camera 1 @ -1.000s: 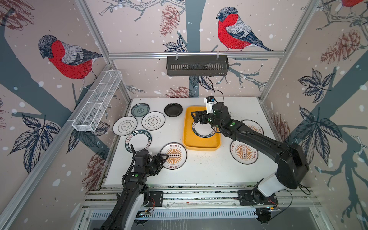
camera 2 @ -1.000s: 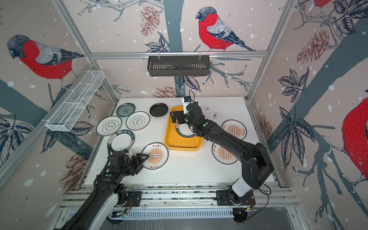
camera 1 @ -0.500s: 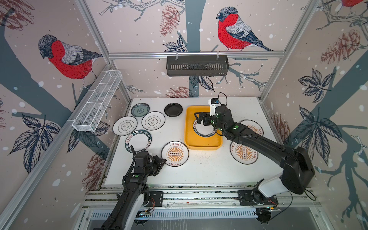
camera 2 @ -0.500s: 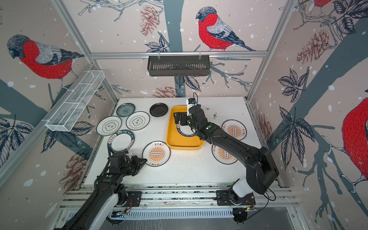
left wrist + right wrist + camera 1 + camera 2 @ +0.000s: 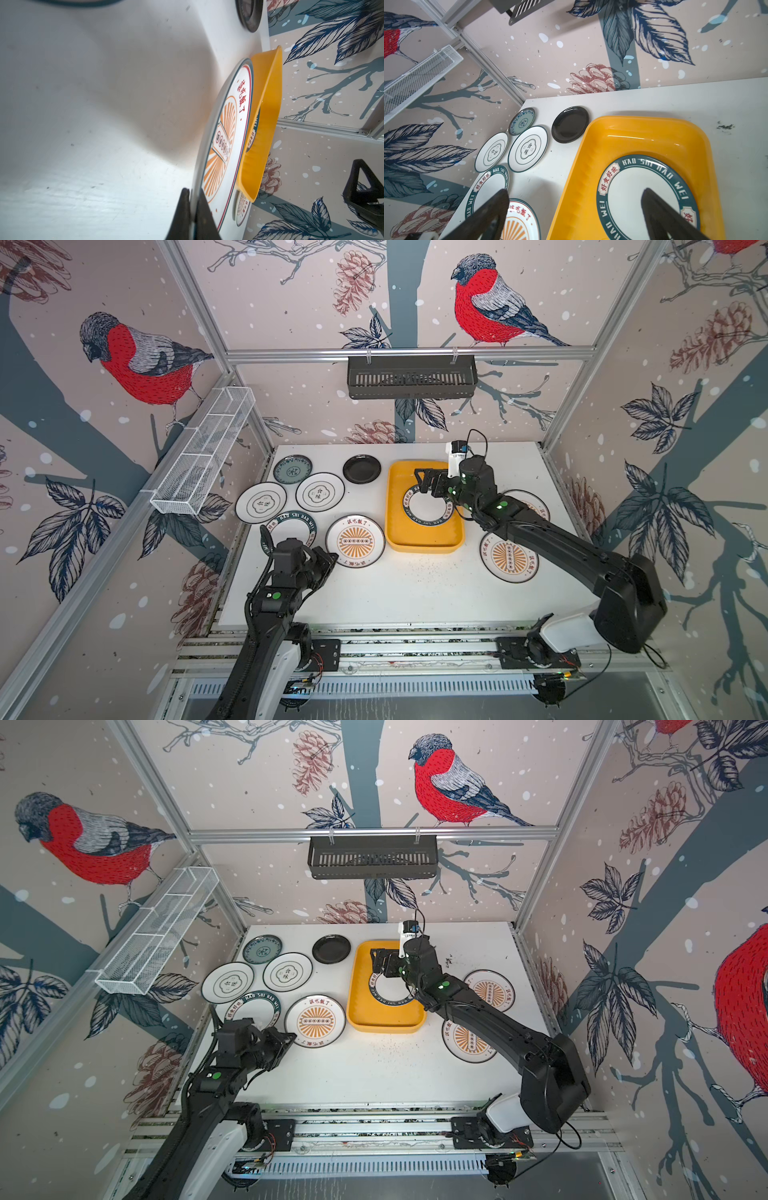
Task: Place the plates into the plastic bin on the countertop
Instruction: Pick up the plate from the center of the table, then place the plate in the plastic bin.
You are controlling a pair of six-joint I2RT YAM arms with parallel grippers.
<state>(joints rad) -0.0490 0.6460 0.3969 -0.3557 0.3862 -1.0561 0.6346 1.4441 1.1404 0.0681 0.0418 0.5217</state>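
Noted left gripper (image 5: 193,194) pinched on the near rim of the orange sunburst plate (image 5: 224,133), one dark finger on each face. Recorded yellow-orange plastic bin (image 5: 268,116) just behind that plate, with a dark lettered-rim plate (image 5: 252,137) partly visible inside. Seen beyond: small black plate (image 5: 249,14) and second sunburst plate (image 5: 242,207), both on speckled white countertop (image 5: 93,104).

In a top view the plastic bin (image 5: 424,546) sits mid-frame on the countertop (image 5: 415,593), with one lettered-rim plate (image 5: 428,512) lying in it. Left of the bin, a sunburst plate (image 5: 354,542) sits just beside its lower left corner, with a second lettered-rim plate (image 5: 291,526) further left. Above these lie the left flower plate (image 5: 261,502) and right flower plate (image 5: 320,492), and above those the left small plate (image 5: 292,469) and right small plate (image 5: 361,468). Right of the bin lie the lower sunburst plate (image 5: 509,558) and, above it, the upper sunburst plate (image 5: 534,506).
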